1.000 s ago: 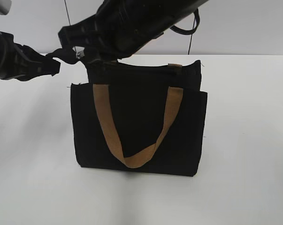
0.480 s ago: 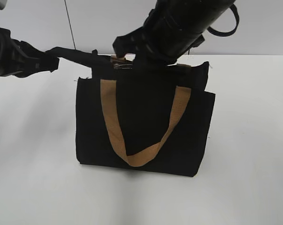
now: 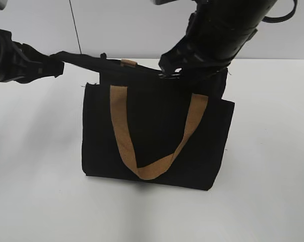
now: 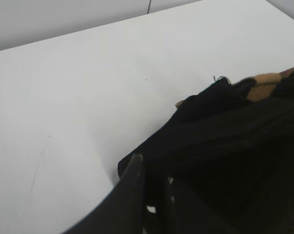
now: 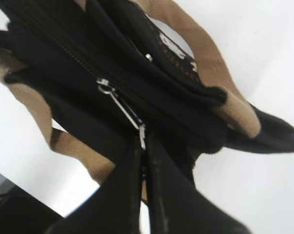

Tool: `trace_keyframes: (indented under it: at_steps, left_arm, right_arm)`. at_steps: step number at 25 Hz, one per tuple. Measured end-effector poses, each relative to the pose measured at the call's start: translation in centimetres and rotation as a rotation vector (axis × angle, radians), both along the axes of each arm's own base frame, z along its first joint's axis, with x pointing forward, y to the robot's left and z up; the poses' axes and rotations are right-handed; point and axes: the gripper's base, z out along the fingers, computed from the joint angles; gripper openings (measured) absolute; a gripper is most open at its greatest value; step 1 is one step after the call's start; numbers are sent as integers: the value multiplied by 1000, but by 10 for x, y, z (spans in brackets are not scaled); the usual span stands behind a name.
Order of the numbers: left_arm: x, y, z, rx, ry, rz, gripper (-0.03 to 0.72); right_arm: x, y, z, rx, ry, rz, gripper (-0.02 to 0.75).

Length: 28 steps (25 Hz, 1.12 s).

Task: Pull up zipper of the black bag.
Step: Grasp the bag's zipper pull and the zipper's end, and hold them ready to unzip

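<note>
Right tool [image 3: 168,75], clamped on the zipper [image 5: 118,103] pull, has dragged it toward three o'clock along the black bag [image 3: 157,136]; left tool [image 3: 55,68] pinches the nine o'clock corner. Closure partly complete.

Exterior view: we look down at a slant across the worktop [image 3: 272,151], facing the front of the black bag [image 3: 157,136] from a moderate range. Left wrist view: we look past the left tool [image 4: 154,195], close to the bag's corner. Right wrist view: very close on the zipper [image 5: 120,105]. All views share the bag's top edge.
</note>
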Motion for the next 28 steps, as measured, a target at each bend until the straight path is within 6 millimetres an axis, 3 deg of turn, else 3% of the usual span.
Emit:
trace_keyframes:
  at_steps: [12, 25, 28]
  left_arm:
    - [-3, -4, 0, -13, 7, -34, 19]
    - [-4, -6, 1, -23, 13, -55, 19]
    - [-4, -6, 1, -20, 11, -49, 46]
  right_arm:
    - [-5, -16, 6, -170, -17, 63, -15]
    - [-13, -23, 20, -175, -47, 82, -15]
    - [-15, -22, 20, -156, -19, 82, 22]
